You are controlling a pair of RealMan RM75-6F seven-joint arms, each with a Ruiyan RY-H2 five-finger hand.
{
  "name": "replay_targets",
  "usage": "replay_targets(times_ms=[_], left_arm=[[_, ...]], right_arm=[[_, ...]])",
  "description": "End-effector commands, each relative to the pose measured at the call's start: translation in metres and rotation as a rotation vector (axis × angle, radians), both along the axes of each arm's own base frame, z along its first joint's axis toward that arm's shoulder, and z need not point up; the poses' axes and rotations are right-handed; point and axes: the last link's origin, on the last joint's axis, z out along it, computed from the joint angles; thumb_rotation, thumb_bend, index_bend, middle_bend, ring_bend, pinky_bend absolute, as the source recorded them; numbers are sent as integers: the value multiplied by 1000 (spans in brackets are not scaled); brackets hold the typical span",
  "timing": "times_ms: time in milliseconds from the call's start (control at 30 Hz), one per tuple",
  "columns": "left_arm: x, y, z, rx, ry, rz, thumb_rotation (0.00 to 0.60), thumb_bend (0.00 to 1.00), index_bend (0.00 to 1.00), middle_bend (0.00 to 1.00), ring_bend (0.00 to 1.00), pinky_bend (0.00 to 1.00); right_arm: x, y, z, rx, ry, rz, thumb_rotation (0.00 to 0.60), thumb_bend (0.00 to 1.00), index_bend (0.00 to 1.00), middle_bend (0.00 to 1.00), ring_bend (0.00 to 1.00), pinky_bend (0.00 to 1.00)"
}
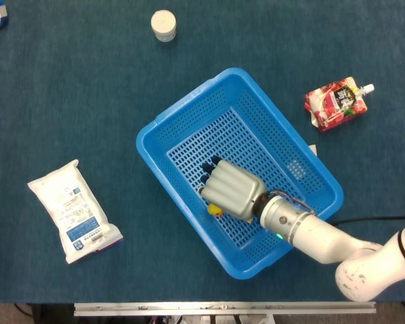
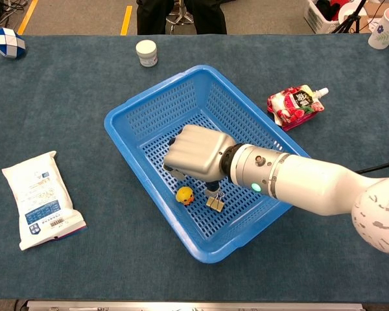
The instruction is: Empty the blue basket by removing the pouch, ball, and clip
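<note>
The head view looks straight down on the table (image 1: 67, 81) from above. The chest view looks from the front, lower and slanted, reaching the far edge. Both share the blue basket (image 1: 163, 121) (image 2: 126, 113).

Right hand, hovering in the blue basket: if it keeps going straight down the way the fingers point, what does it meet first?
Probably the small yellow ball, just below the right hand; the metal binder clip lies beside it. Depth is unclear, so contact may already be close.
</note>
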Motion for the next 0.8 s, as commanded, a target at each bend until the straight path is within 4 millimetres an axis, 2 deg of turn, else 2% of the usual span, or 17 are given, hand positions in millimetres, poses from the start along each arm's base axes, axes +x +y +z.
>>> replay_targets(times_ms=[33, 267, 467, 800], left_arm=[[0, -1, 0, -1, 3, 2, 600, 0, 63, 0, 0, 0], [0, -2, 0, 1, 5, 4, 600, 0, 63, 0, 0, 0], [-3, -6, 1, 3, 5, 5, 600, 0, 63, 0, 0, 0], [-5, 0, 2, -5, 1, 6, 600, 0, 63, 0, 0, 0]], right_arm=[[-1, 1, -5, -7, 8, 9, 600, 114, 459, 425, 232, 283], [1, 5, -18, -14, 20, 17, 600, 115, 473, 430, 238, 283], [2, 5, -24, -32, 21, 15, 600, 120, 484, 434, 240, 283], [4, 7, -31, -40, 25, 21, 600, 121, 500, 438, 243, 283]])
